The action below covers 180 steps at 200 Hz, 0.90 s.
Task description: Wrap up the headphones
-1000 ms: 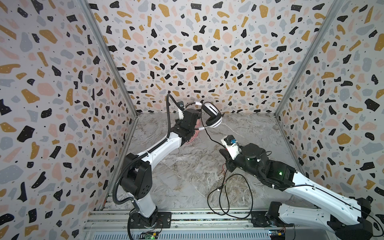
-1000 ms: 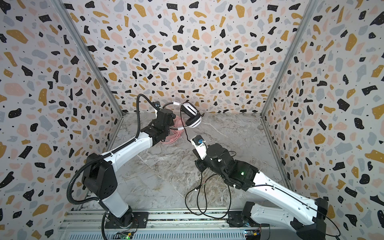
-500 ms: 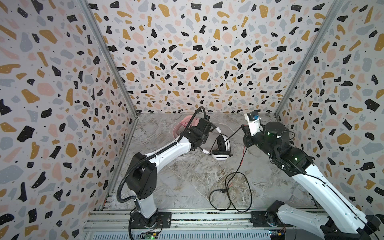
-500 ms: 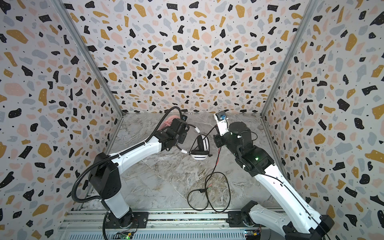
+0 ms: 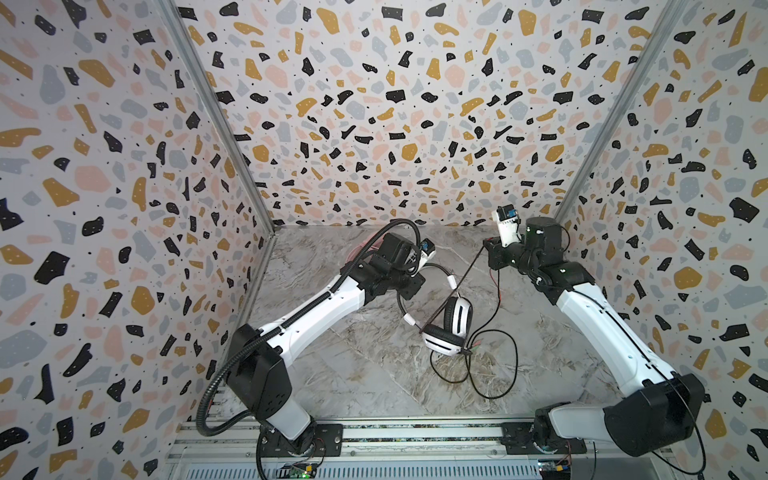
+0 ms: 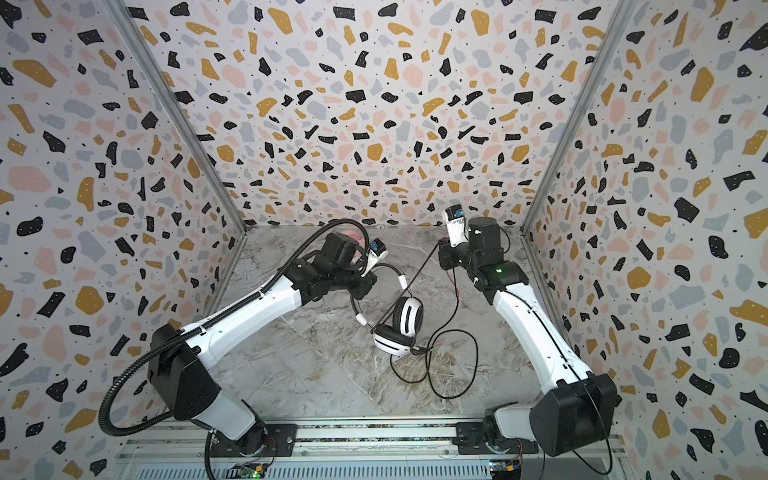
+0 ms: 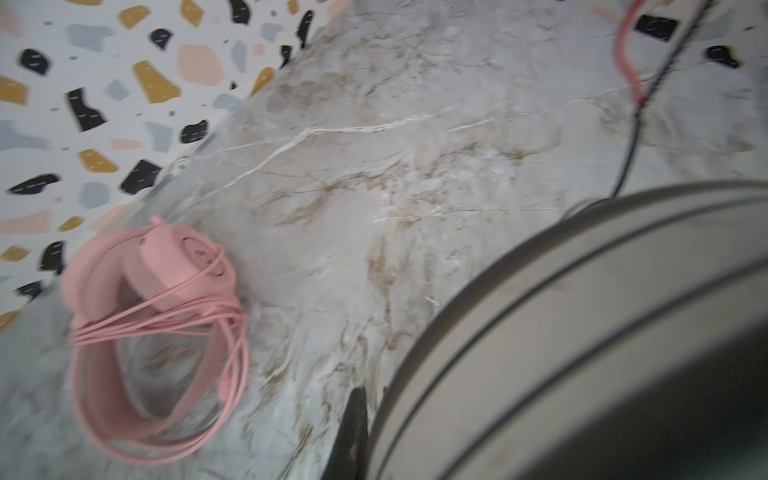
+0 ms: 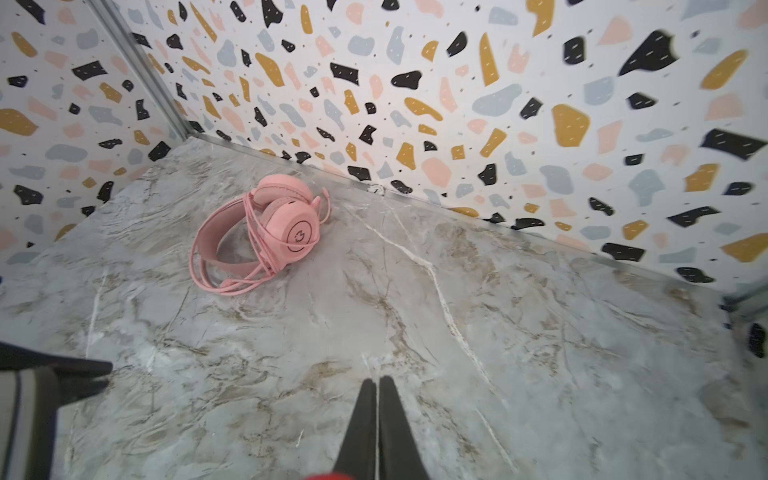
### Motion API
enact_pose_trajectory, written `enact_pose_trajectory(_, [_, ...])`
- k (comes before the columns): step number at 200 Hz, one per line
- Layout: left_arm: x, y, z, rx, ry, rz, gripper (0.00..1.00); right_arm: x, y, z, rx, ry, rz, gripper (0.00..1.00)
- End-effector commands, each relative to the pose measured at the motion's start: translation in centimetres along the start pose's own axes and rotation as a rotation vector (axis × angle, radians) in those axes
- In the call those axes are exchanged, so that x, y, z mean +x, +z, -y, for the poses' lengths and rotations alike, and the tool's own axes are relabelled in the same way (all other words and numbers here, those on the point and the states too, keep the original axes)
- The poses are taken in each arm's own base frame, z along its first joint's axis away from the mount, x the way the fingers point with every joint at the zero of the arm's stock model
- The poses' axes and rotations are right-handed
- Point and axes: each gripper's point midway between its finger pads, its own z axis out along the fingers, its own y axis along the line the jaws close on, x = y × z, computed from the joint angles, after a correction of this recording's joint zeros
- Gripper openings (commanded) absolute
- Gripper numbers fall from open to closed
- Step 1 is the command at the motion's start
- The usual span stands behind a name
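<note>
left gripper (image 5: 409, 289): clamps the top of the white-and-black headset (image 5: 451, 328), probably to anchor it over the bench (image 5: 332, 374) for winding. right gripper (image 5: 487, 248): pinches the black cable (image 5: 467, 269) well apart from that headset and holds it taut across it, seemingly for a tight turn; slack looped just beside. pink headset (image 8: 257, 232): lies well apart from that headset, already bound in its own cable.
</note>
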Motion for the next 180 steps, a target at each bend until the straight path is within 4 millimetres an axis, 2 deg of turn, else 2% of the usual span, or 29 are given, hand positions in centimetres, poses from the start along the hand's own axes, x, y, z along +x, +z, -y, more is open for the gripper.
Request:
enact_pose_trajectory(1, [-1.8, -2.6, 1.5, 0.184, -0.011, 0.125, 0.00, 0.6, 0.3, -0.5, -0.050, 0.057, 0.053, 0.07])
enact_pose_trajectory(20, [-2.5, -4.7, -0.8, 0.180, -0.114, 0.255, 0.00, 4.4, 1.3, -1.1, -0.089, 0.116, 0.015, 0.07])
enact_pose_trajectory(42, [-3.9, -7.6, -1.9, 0.209, -0.155, 0.411, 0.00, 8.6, 2.8, -2.2, -0.125, 0.157, -0.046, 0.07])
enact_pose_trajectory(65, [-4.6, -9.0, -2.2, 0.195, -0.154, 0.474, 0.00, 11.0, 4.3, -4.9, -0.195, 0.151, -0.089, 0.09])
enact_pose_trajectory(88, [-5.4, -9.7, -1.1, 0.288, -0.160, 0.501, 0.00, 12.3, 5.5, -9.6, -0.324, 0.111, -0.107, 0.12])
enact_pose_trajectory(106, [-6.1, -10.6, -0.3, 0.334, -0.155, 0.531, 0.00, 13.0, 6.8, -12.1, -0.393, 0.117, -0.110, 0.15])
enact_pose_trajectory(138, [-6.8, -12.2, 0.2, 0.364, -0.154, 0.593, 0.00, 13.1, 8.2, -14.4, -0.505, 0.178, -0.038, 0.22])
enact_pose_trajectory(153, [-6.9, -12.5, 0.5, 0.390, -0.157, 0.594, 0.00, 13.0, 8.9, -15.3, -0.553, 0.216, -0.006, 0.29])
enact_pose_trajectory(180, [-6.8, -12.5, 0.7, 0.402, -0.144, 0.587, 0.00, 14.0, 11.4, -17.6, -0.599, 0.236, -0.007, 0.38])
